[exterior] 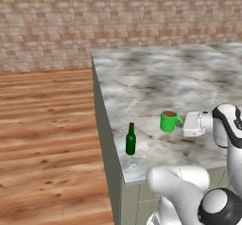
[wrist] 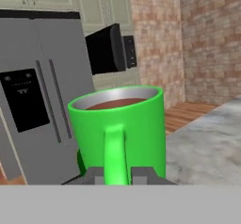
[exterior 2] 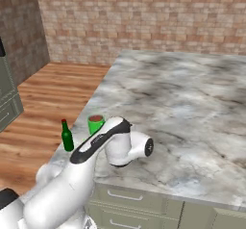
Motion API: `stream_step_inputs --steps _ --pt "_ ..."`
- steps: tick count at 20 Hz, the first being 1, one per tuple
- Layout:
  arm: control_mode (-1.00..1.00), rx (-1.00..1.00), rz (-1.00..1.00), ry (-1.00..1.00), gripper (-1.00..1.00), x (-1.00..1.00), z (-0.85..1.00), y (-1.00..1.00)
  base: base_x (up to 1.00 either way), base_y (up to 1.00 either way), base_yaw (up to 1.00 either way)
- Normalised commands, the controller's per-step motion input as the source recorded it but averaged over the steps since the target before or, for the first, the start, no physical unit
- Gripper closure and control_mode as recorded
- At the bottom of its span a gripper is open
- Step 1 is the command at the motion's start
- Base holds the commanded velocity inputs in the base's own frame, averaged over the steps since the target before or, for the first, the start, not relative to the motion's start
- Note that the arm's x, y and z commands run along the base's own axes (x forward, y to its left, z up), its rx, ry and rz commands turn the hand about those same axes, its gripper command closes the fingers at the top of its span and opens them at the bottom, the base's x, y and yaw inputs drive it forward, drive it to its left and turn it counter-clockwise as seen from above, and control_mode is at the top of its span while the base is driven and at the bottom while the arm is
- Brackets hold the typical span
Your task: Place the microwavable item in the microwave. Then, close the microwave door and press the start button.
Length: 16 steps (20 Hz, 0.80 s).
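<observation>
Mug [wrist: 121, 126]: bright green, upright, held above the marble counter [exterior: 189, 77], near its left front corner; brown liquid inside; handle turned toward the arm.
Mug in left base view [exterior: 168, 121]: held just right of the bottle, handle pointing right at the white hand.
Mug in right base view [exterior 2: 96, 123]: partly hidden behind the arm's forearm, rim and brown liquid visible.
Claw [wrist: 116, 175]: closed narrow on the mug's handle; one dark tip on either side of the handle at the bottom of the hand view, pressed against it.
Claw in left base view [exterior: 184, 124]: reaches level from the right, tips at the handle.
Bottle [exterior: 131, 139]: dark green, red cap, upright near the counter's front edge, beside the mug but apart from it; also seen at the counter's left edge in the right base view [exterior 2: 67, 135].
Microwave [wrist: 109, 49]: black, set among pale cabinets across the room, well apart from the mug; door [wrist: 104, 51] looks swung outward, dark glass facing the room; control panel at its right.
Fridge [wrist: 40, 96]: grey, two doors, black dispenser panel on the left door, left of the microwave.
Floor [exterior: 47, 139]: wood planks, left of the counter.
Wall [exterior: 118, 16]: brick, behind the counter.
</observation>
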Motion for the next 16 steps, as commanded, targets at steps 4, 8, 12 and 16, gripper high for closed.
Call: stream_step_inputs --steps 4,8,12,16 --pt "-1.0 -0.02 0.03 0.0 1.0 -0.44 0.95 0.37 0.0 0.0 0.0" --pt "-1.0 -0.05 0.0 0.0 1.0 -0.29 0.77 0.53 0.0 0.0 0.0" --pt "-1.0 -0.01 0.0 -0.04 1.0 -0.31 0.22 0.15 0.0 0.0 0.0" --pt "-1.0 0.0 0.0 -0.01 1.0 -0.02 0.0 0.11 0.0 0.0 0.0"
